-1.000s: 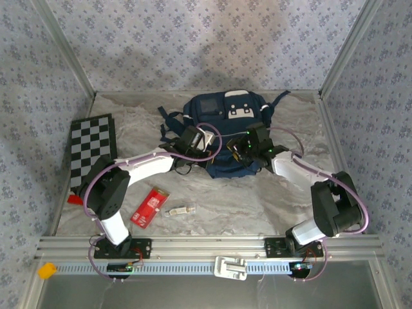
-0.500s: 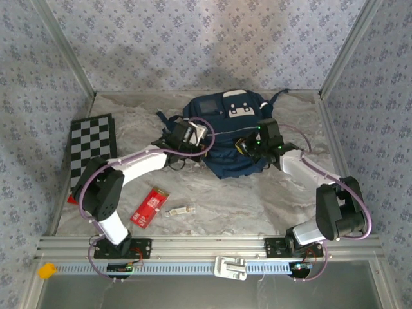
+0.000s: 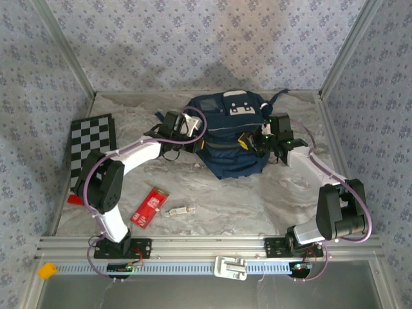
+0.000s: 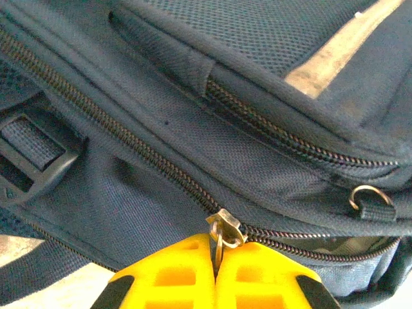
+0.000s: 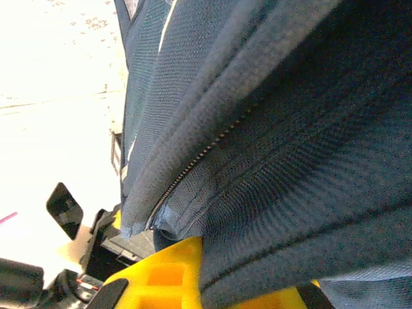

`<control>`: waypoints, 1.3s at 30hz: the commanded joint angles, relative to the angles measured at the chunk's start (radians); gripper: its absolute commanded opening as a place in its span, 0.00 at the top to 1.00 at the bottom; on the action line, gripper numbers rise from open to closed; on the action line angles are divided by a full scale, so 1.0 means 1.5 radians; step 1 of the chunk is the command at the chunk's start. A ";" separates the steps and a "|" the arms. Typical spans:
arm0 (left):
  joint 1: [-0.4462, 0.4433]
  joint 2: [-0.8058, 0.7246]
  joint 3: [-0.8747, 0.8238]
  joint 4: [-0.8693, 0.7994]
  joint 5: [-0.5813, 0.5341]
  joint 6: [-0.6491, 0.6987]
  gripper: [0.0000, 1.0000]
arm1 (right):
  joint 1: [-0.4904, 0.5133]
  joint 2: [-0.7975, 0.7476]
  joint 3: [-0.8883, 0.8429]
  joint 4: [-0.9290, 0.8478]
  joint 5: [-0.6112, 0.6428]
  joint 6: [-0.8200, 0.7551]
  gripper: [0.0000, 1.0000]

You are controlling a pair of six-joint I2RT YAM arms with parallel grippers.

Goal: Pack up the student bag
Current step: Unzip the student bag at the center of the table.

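Student bag [image 3: 230, 145] lies on the tabletop [image 3: 270, 193], centre rear, white patch [image 3: 239, 109] facing up at its far end. It sits between the two arms.

Left fingers [image 3: 198, 136] are at the bag's left side. In the left wrist view the yellow left fingers [image 4: 212, 257] are closed together, pinching the metal zipper pull [image 4: 223, 226]. The zip runs diagonally up-left from the pull across navy fabric. To the right of the pull the zip gapes slightly. A small metal ring [image 4: 370, 195] hangs just right of it, and a black strap buckle [image 4: 32, 161] is at the left edge. The pale stripe [image 4: 338, 45] is at the upper right.

Right fingers [image 3: 250, 140] are at the bag's right side, touching it. In the right wrist view the yellow right fingers [image 5: 180, 269] are clamped on a fold of bag fabric, and a closed zip line [image 5: 206, 151] runs just above them.

A checkerboard [image 3: 93, 148] lies flat at the left edge of the tabletop, well apart from the bag. A red packet [image 3: 149, 206] and a small pale item [image 3: 180, 210] lie near the front, beside the left arm and apart from the bag. Dark straps [image 3: 280, 98] trail off the bag's far-right corner. Nothing lies between the fingers and the bag.
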 commanded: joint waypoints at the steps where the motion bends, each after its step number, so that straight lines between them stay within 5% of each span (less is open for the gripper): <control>1: -0.001 -0.040 -0.055 -0.033 -0.127 0.043 1.00 | -0.044 -0.046 0.020 -0.012 0.001 0.027 1.00; 6: -0.009 -0.028 -0.077 -0.044 -0.187 0.066 1.00 | -0.065 -0.059 0.035 -0.025 0.009 0.039 1.00; 11: 0.043 0.000 -0.048 -0.042 -0.261 0.066 1.00 | -0.074 -0.087 0.041 -0.086 0.020 -0.006 1.00; 24: 0.083 0.045 0.011 -0.012 -0.182 0.039 1.00 | 0.000 -0.050 -0.002 -0.017 0.049 -0.008 1.00; 30: 0.084 -0.028 -0.026 -0.089 -0.144 -0.016 0.62 | 0.042 -0.100 0.019 -0.150 0.133 -0.134 0.59; 35: 0.102 -0.147 -0.109 -0.184 -0.152 -0.133 0.51 | 0.075 -0.164 -0.015 -0.249 0.187 -0.207 0.43; 39: 0.106 -0.254 -0.188 -0.255 -0.174 -0.196 0.45 | 0.182 -0.163 -0.020 -0.281 0.203 -0.235 0.34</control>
